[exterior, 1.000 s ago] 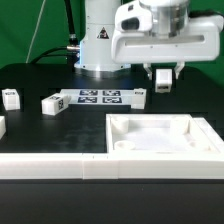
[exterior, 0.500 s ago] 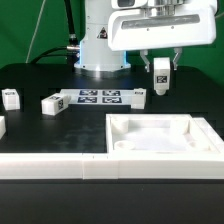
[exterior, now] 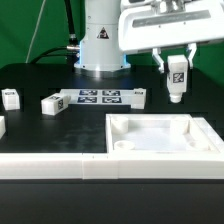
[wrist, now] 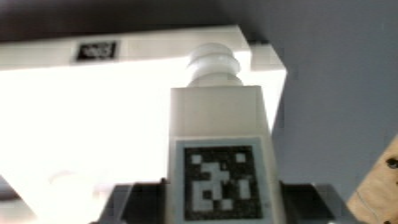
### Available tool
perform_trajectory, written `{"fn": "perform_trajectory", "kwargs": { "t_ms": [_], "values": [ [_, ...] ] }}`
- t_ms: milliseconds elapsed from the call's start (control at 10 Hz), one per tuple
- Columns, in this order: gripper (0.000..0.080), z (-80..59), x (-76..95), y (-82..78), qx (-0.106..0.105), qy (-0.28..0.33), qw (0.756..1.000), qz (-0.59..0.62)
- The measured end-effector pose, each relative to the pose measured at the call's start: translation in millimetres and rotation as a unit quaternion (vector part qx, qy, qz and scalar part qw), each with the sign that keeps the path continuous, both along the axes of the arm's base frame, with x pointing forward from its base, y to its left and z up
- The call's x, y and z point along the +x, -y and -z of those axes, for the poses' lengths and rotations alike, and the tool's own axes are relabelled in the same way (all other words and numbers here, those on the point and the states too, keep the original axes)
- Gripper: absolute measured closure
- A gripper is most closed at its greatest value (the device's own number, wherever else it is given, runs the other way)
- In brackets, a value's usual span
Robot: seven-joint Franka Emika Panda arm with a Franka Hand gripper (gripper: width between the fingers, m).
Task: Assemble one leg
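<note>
One leg (exterior: 177,80), gripped upright by the hand (exterior: 176,65) above the counter (exterior: 55,128), points peg-down, seemingly for the tray (exterior: 150,121).

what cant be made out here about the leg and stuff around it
- Exterior view: the tag on the leg held by the gripper is too small to read.
- Exterior view: a white part is cut by that view's left edge.
- Wrist view: the leg hides whatever lies beneath it; glare washes out the white tray piece's inside.
- Wrist view: a blurred tan object is cut off at the edge.
</note>
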State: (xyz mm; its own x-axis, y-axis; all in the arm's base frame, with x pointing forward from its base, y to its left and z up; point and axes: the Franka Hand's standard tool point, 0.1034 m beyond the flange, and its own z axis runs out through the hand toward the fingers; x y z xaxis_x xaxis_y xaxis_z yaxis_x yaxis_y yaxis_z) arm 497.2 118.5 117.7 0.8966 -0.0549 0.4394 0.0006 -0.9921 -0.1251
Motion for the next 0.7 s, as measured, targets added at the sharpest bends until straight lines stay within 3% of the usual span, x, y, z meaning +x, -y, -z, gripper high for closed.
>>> {"fn": "perform_trajectory", "kwargs": {
  "t_ms": [400,500,700],
  "values": [
    [0.0509,4.2,-2.4,2.6,-0.001,0.002,1.0,0.003],
    [0.0509,6.1,2.7,2.3,-0.012,0.006,1.0,-0.018],
    [0.0509,2.2,31.4,6.6,-0.03,0.01,0.998,-0.05]
  ]
}}
